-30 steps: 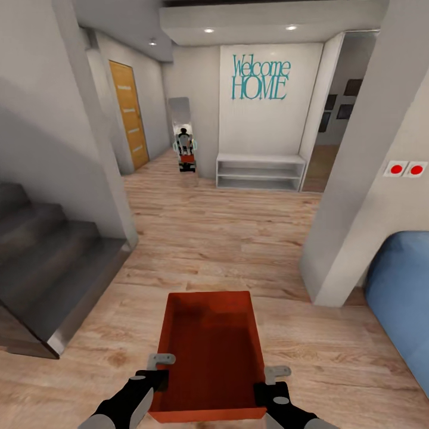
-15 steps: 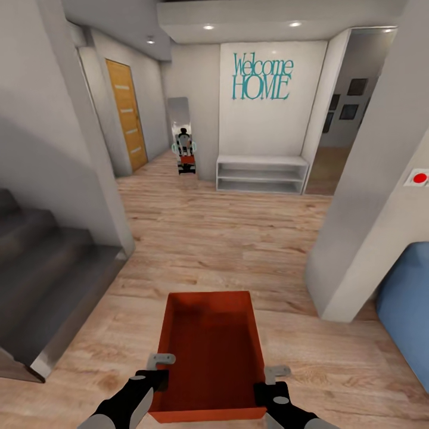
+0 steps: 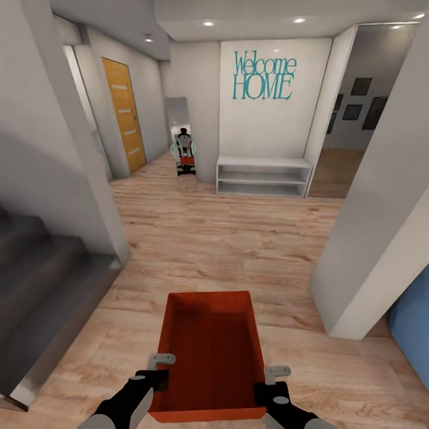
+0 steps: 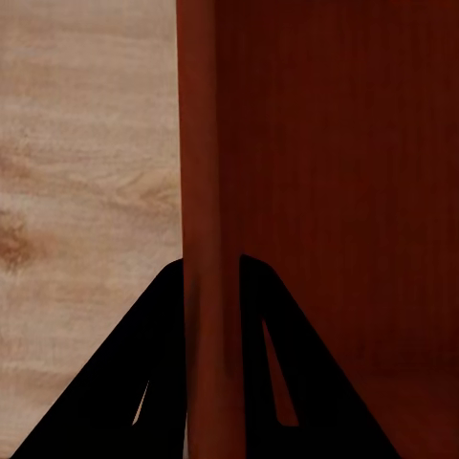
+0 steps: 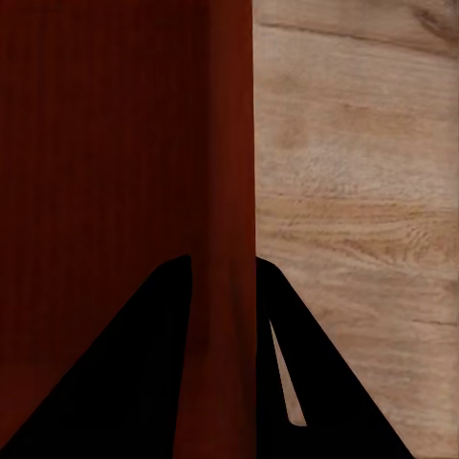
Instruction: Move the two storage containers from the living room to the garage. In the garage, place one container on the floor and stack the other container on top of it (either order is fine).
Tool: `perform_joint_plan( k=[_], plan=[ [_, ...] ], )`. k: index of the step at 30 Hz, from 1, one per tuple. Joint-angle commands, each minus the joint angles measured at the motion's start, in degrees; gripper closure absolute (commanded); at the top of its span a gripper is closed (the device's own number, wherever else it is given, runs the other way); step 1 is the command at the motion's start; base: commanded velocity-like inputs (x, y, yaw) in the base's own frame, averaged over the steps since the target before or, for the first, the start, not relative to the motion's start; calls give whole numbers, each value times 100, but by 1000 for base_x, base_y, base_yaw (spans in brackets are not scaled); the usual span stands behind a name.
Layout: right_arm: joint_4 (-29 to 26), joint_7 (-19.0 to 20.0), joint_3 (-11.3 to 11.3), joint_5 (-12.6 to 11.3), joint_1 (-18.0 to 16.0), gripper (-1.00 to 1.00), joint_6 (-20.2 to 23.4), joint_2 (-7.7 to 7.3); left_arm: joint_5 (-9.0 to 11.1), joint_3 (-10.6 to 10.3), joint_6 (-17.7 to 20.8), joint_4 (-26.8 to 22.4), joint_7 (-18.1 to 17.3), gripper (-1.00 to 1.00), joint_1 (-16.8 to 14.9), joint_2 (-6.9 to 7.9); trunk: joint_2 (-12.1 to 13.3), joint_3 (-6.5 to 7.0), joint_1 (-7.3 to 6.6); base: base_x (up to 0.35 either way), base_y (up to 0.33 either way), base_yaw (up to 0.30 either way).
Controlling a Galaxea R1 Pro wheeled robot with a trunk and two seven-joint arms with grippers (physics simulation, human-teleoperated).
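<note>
One red-orange storage container [image 3: 211, 351] hangs level in front of me above the light wood-plank floor, open top up and empty. My left gripper [image 3: 159, 369] is shut on its left wall near the front corner, and my right gripper [image 3: 271, 381] is shut on its right wall. Seen from the left wrist, the left gripper [image 4: 212, 277] has its dark fingers on either side of the thin red wall [image 4: 206, 143]. The right gripper [image 5: 222, 273] clamps the opposite wall [image 5: 229, 143] the same way.
Grey stairs [image 3: 42, 280] rise at the left, and a white pillar [image 3: 375, 238] with a blue sofa [image 3: 414, 328] stands at the right. Ahead are an orange striped door [image 3: 125, 113], a mirror [image 3: 182, 137], a white shelf bench [image 3: 262, 176] and open wood floor [image 3: 220, 238].
The whole view has shifted as I roll forward: stairs, pillar and sofa slide outward and the red wall switches leave the picture. The container stays in both grippers as before.
</note>
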Motion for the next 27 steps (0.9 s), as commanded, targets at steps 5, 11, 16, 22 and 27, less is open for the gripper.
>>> perform_joint_plan(
  k=[5, 11, 16, 22, 27],
  plan=[
    [27, -34, -5, -14, -5, 100, -147, -149, -22, 46, 42, 8, 51, 100, 0, 64, -3, -5, 3, 324, 0, 0],
    [27, -34, -1, -12, -5, 100, -147, -149, -22, 46, 41, 8, 51, 100, -1, 63, -3, -5, 3, 324, 0, 0],
    [27, -34, -2, -9, -5, 100, -147, -149, -22, 46, 38, 8, 51, 100, 0, 61, -3, -5, 3, 324, 0, 0],
    [27, -34, -1, -10, -5, 100, -147, -149, -22, 46, 38, 8, 51, 100, 1, 63, -3, -5, 3, 324, 0, 0],
    [27, -34, -4, -5, -5, 100, -147, -149, -22, 46, 38, 8, 51, 100, 0, 64, -3, -5, 3, 324, 0, 0]
  ],
)
